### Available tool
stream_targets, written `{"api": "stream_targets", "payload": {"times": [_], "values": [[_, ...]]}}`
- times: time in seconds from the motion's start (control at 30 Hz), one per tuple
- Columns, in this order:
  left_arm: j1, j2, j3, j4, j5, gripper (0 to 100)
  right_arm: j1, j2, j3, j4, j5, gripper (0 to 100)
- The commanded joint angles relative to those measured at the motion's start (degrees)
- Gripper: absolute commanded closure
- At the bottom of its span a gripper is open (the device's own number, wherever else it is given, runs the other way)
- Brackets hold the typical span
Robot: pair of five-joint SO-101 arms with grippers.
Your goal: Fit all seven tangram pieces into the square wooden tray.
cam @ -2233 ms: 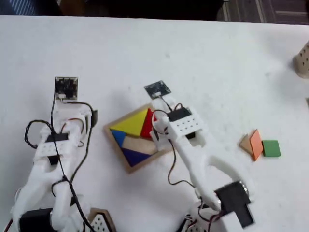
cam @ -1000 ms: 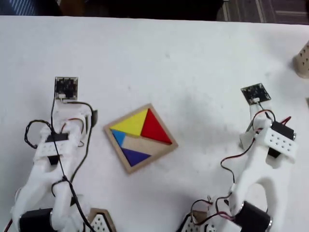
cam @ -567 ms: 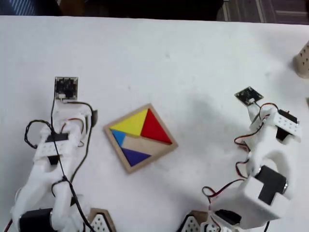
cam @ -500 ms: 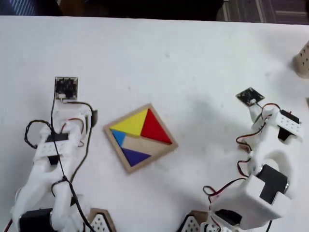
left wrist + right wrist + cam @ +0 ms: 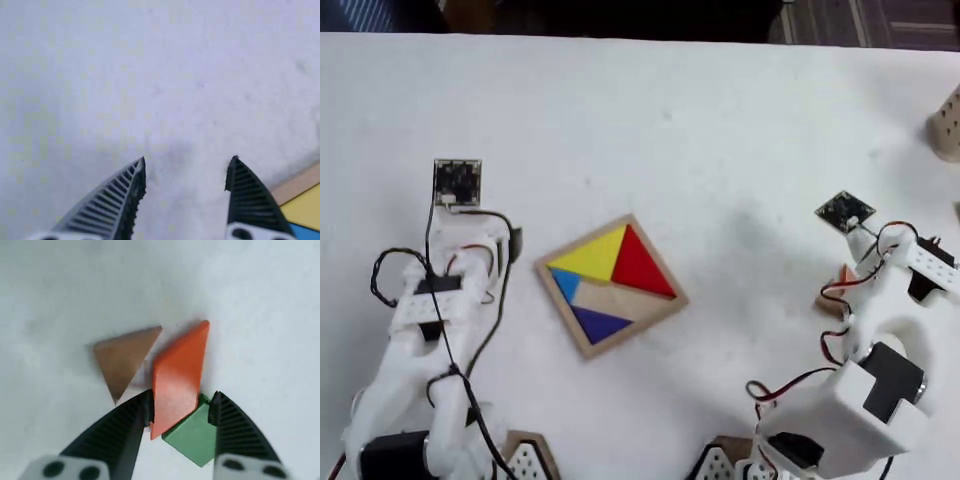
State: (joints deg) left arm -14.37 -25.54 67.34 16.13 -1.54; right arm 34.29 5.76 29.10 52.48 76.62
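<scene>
**Left.** The left gripper (image 5: 187,167) hangs over the white table (image 5: 720,120). Its black ribbed jaws are spread wide, with nothing between them.

**Centre.** The square wooden tray (image 5: 636,326) lies turned like a diamond. It holds a large yellow triangle (image 5: 592,257), a large red triangle (image 5: 642,266), a small light-blue triangle (image 5: 565,283) and a dark-blue triangle (image 5: 600,322). Bare wood shows between the pieces.

**Right.** Well apart from the tray, the right gripper (image 5: 181,410) is low over three loose pieces. These are a tan wooden triangle (image 5: 122,355), an orange parallelogram (image 5: 180,372) and a green square (image 5: 192,437). The parallelogram overlaps the square's edge. The jaws are partly open and straddle the parallelogram's near end without clamping it. One fingertip is at its edge and the other is over the square.
</scene>
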Motion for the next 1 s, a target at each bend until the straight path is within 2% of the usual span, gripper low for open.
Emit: {"api": "stream_targets", "payload": {"times": [0.0,0.3,0.47,0.53,0.67,0.97], "values": [[-0.66,-1.54,-0.35,0.18,-0.26,73,-3.12,-0.66,2.81,-2.15,0.79,81.4],[-0.66,-1.54,-0.35,0.18,-0.26,73,-4.09,-0.57,5.63,-6.02,0.79,82.4],[-0.66,-1.54,-0.35,0.18,-0.26,73,-3.56,-1.01,5.27,-7.43,0.35,99.1],[-0.66,-1.54,-0.35,0.18,-0.26,73,-3.56,-1.10,5.27,-7.43,0.35,95.5],[-0.66,-1.54,-0.35,0.18,-0.26,73,-3.82,-2.15,5.36,-6.90,0.26,98.5],[-0.66,-1.54,-0.35,0.18,-0.26,73,-4.79,-19.03,5.36,4.97,-11.08,97.9]]}}
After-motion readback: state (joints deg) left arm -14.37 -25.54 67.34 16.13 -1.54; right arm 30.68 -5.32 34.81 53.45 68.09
